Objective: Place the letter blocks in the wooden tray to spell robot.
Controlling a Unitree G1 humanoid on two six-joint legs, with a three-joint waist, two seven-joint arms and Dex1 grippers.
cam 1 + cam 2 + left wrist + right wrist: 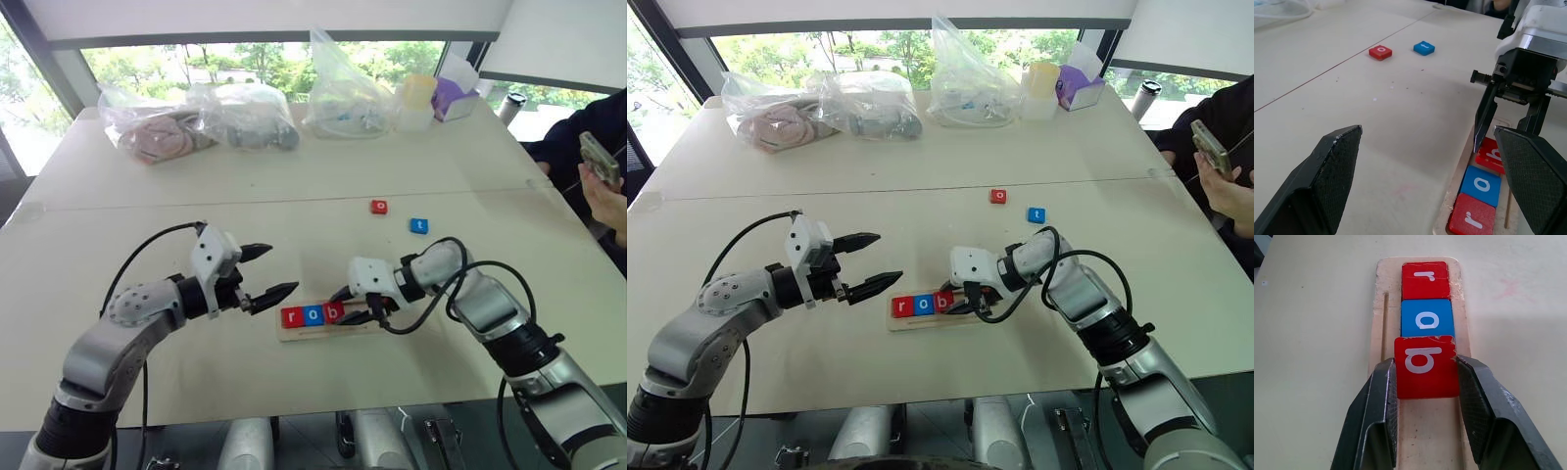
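At lower centre of the head view, the tray (294,333) lies on the pale worktop (294,196) with three blocks seated in a row at its left end: a red r (291,316), a blue o (312,314) and a red b (333,312). The right gripper (1425,377) reaches in from the right, its fingers (1378,401) clamped on either side of the b, which sits third in line, touching the o. The rest of the tray lies beneath that gripper. The left gripper (271,273) hovers just left of the tray, above the worktop, its fingers (1322,176) spread wide apart and holding nothing. Two blocks lie loose further up the worktop, right of centre: a red o (379,207) and, just right of and below it, a blue t (418,226). Clear plastic bags (245,113) line the far edge. At the right edge of the frame, a person's hand (602,191) holds a phone (600,159).
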